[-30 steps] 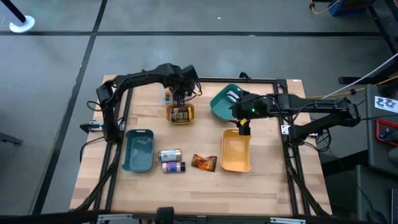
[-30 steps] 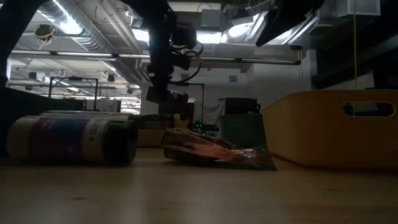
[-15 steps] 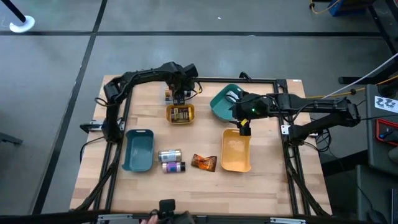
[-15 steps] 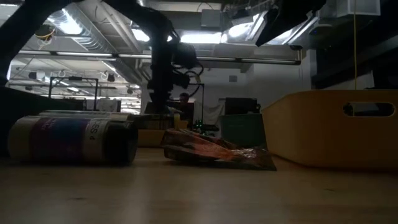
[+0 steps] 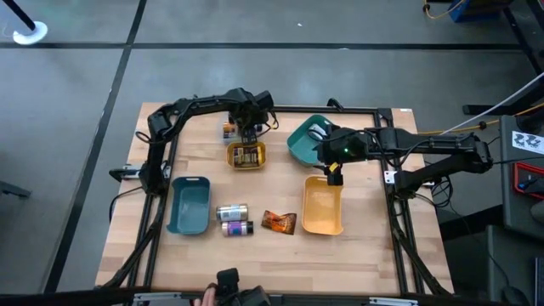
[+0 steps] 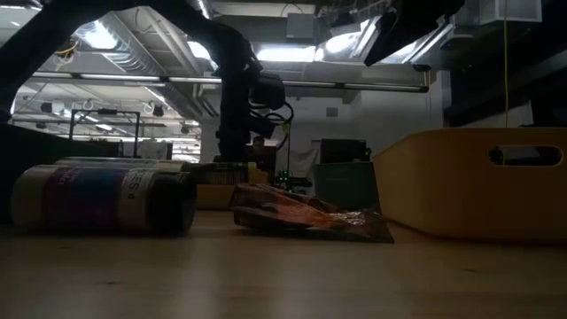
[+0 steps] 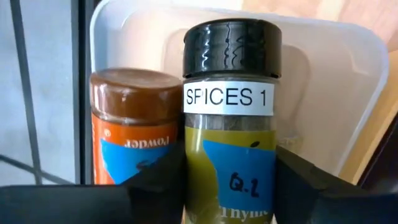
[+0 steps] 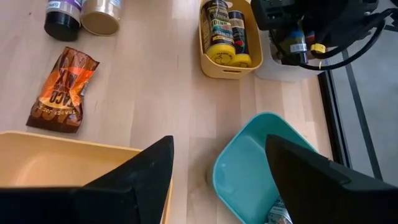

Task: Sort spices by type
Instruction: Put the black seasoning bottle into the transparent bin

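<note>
My left gripper (image 5: 244, 129) is over the clear tray (image 7: 329, 81) at the table's far edge, shut on a spice jar (image 7: 230, 93) with a black cap, greenish contents and a "SPICES 1" label. An orange jar with a brown cap (image 7: 134, 124) lies beside it in that tray. My right gripper (image 5: 331, 174) hangs open and still between the teal tray (image 5: 306, 140) and the orange tray (image 5: 323, 206). Two jars (image 5: 233, 219) and an orange-brown packet (image 5: 279, 222) lie on the table. The yellow tray (image 5: 246, 155) holds several jars. My left gripper pinches the jar's labelled body (image 7: 199, 180), toward its bottom end, between its two fingers (image 7: 155, 183). The fingers come steeply from above and lie on opposite sides of the jar. The jar sits inside the clear tray next to the orange jar; whether it rests on the tray floor I cannot tell.
A blue-green tray (image 5: 189, 204) stands at the left, near the two loose jars. The teal tray is tilted and has something small in it (image 8: 280, 211). Black frame rails (image 5: 161, 170) run along the table's sides. Bare wood lies along the near edge.
My left gripper has sunk with the black-capped jar, a little toward the table's far edge, down into the clear tray beside the orange jar. My right gripper has kept still.
</note>
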Available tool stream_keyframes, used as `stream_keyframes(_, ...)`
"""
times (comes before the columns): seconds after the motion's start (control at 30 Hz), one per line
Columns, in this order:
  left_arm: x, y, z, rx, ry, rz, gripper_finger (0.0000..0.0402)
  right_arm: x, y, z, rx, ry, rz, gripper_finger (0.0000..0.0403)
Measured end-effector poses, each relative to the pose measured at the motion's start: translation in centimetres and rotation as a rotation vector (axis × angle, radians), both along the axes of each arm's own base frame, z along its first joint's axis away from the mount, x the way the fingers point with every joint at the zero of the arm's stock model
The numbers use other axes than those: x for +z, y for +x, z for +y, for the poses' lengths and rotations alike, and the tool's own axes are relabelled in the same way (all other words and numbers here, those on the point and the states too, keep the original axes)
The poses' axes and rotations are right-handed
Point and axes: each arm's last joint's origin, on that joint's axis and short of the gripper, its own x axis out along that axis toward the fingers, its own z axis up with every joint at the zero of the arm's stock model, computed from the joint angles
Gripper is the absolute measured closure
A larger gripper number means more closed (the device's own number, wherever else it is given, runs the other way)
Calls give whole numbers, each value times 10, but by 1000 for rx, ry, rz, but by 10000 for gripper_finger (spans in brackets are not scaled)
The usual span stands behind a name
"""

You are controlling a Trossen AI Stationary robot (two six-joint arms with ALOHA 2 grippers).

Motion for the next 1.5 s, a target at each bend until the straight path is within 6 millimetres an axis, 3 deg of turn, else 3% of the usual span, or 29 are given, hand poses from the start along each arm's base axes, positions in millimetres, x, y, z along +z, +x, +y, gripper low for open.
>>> stream_keyframes(0.3, 0, 1, -2, -20, 3, 13, 168, -1, -1, 0, 0, 0, 13, 149)
stream_keyframes(0.63, 9, 3, -1, -31, 32, 5, 168, -1, -1, 0, 0, 1, 19, 149)
stream_keyframes(1.03, 49, 15, -4, -17, 68, -63, 169, -1, -1, 0, 0, 1, 19, 149)
stream_keyframes(1.23, 71, 15, -29, 46, -17, -22, 169, -2, -2, 0, 9, 11, 28, 149)
stream_keyframes(1.5, 84, 26, -92, 72, -248, -81, 169, -5, -5, 1, 8, 20, 74, 149)
